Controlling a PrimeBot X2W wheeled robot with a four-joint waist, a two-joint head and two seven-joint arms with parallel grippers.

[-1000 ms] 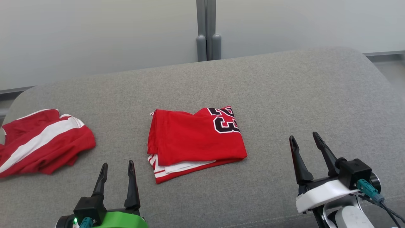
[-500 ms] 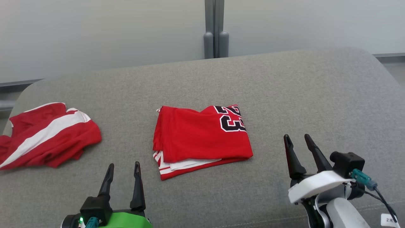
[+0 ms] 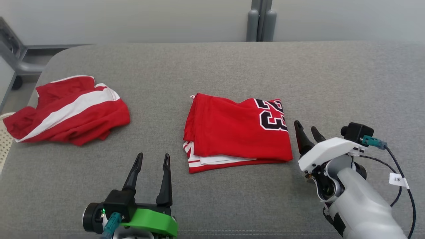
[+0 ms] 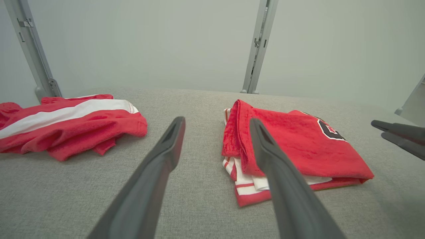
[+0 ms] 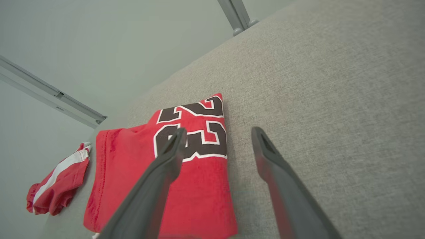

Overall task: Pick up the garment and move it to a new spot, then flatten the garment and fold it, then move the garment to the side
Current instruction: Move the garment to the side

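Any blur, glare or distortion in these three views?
Head view: even, soft light, no glare; folded jersey sharp, barely shadowed. Left wrist view: wall posts lean from wide-angle distortion; left pincer soft near the lens. Right wrist view: tilted; right pincer blurred low, its number crisp.

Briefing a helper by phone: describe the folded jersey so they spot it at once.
On the grey cushion, look at the middle. The folded jersey is a red rectangle bearing a black 23; its crumpled red neighbour has a white stripe.

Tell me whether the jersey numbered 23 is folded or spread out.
Folded: the jersey lies as a compact rectangle, with stacked layers and white-striped edges showing at its near edge.
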